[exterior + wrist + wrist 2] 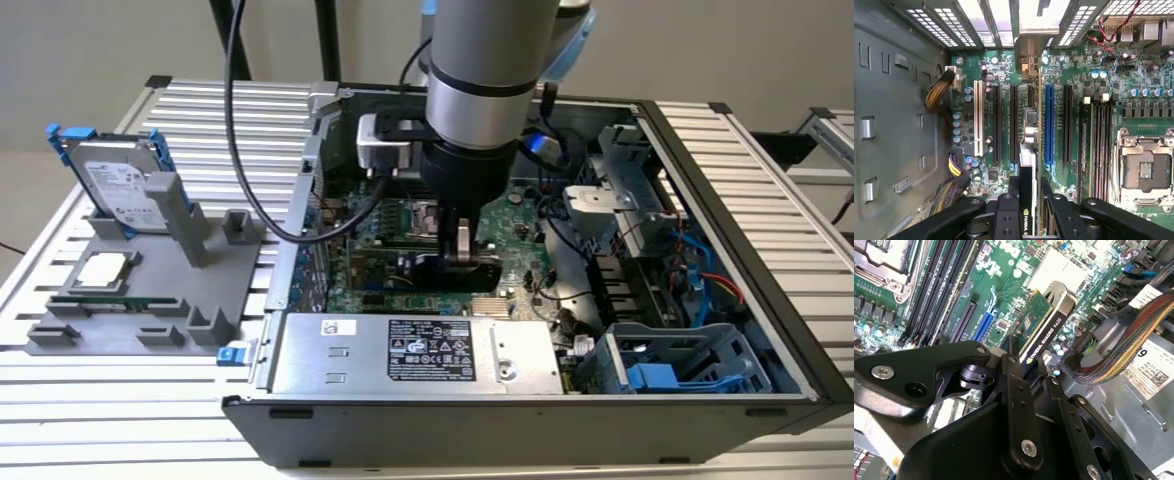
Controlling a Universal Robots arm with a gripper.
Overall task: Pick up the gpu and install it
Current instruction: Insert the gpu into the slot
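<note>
My gripper is down inside the open computer case, shut on the gpu. In the second wrist view the gpu shows as a green card with a black cooler, standing on edge between my gripper's fingers, over the green motherboard. The first wrist view shows the gpu edge-on beside the long blue slot. Its silver bracket reaches the case's rear openings, and my gripper clamps the card's near end. Whether the card sits in a slot is hidden.
A silver power supply and a blue-railed drive cage line the case's near side. Cable bundles run close to the card. Left of the case in the exterior view, a grey fixture holds a hard drive and a processor.
</note>
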